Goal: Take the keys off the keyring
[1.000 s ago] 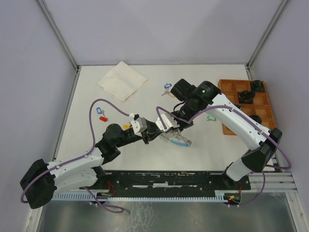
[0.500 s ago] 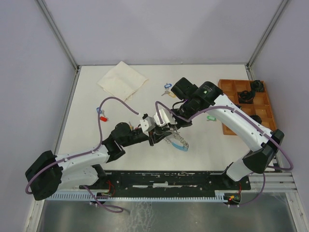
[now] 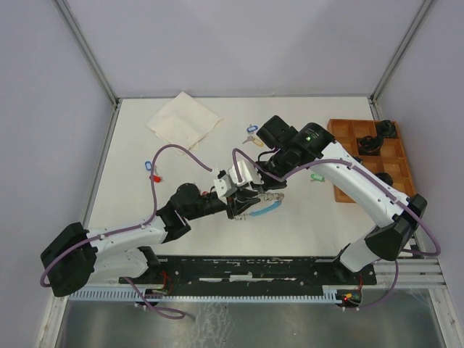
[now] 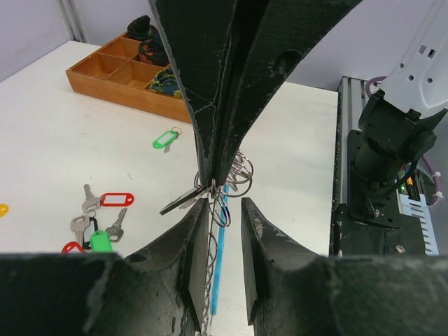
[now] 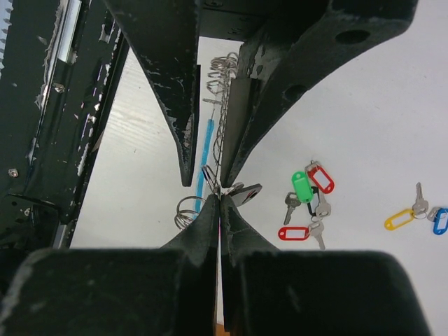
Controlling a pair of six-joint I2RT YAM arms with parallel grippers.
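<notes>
Above table (image 3: 326, 217), right fingers (image 5: 203, 231) pinching keyring (image 5: 202, 164)

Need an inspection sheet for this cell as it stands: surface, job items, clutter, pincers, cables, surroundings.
surface: white table, no spills seen on the bare parts.
job's things: keyring sits between both pincers; loose tagged keys lie on the table.
clutter: folded cloth far left; wooden tray on the right, holding dark items.
grippers: right pincer shut on the keyring's chain beside bare metal keys; left pincer open, jaws straddling the chain.
cables: purple cables run along both arms, one arching over the table.
surroundings: pale walls, metal frame posts; nothing else seen.
</notes>
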